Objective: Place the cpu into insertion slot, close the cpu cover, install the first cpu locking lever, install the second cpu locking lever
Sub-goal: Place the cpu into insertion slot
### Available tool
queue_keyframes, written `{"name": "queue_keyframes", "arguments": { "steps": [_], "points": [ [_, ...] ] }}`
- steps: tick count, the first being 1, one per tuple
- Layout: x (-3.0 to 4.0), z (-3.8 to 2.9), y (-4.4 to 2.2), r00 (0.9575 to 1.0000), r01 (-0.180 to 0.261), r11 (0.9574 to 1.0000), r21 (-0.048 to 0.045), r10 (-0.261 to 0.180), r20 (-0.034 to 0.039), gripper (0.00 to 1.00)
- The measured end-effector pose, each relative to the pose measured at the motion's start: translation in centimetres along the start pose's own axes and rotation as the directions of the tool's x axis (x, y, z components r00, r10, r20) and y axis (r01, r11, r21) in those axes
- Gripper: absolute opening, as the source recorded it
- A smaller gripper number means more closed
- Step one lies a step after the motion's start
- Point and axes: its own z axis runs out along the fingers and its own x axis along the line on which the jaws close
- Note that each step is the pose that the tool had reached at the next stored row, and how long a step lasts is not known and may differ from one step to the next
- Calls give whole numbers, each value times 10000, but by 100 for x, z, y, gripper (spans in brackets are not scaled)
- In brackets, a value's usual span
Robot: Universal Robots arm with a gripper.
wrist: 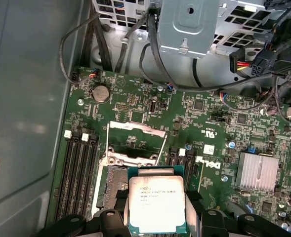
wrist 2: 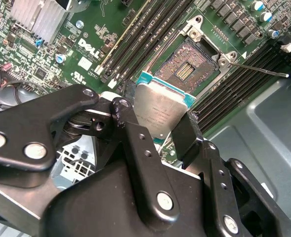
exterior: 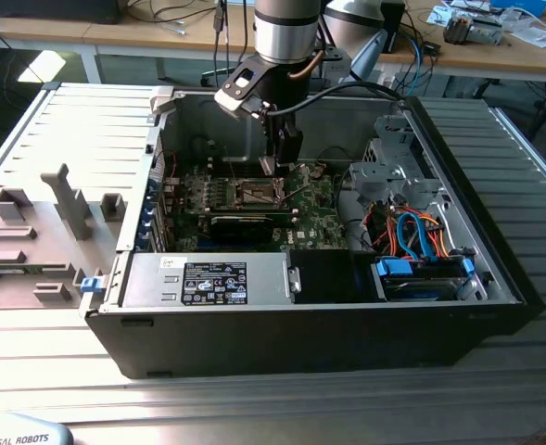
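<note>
My claw [wrist 2: 161, 114] pinches the chip [wrist: 157, 203] by 2 opposite edges, so its underside faces the bare socket [wrist 2: 185, 69] just below, whose cover [wrist: 135, 129] stands tipped up clear.

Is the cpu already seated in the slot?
No: in the second wrist view the gripper holds the cpu by its edges, and the slot lies with its contacts bare.

insertion slot [wrist 2: 185, 69] uncovered, cpu cover [wrist: 135, 127] raised beside
</note>
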Motion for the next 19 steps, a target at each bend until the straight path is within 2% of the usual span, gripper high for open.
{"name": "queue_keyframes", "arguments": {
  "steps": [19],
  "points": [
    [0,0,0,9999,-140,9999,7,140,3,54]
  ]
}}
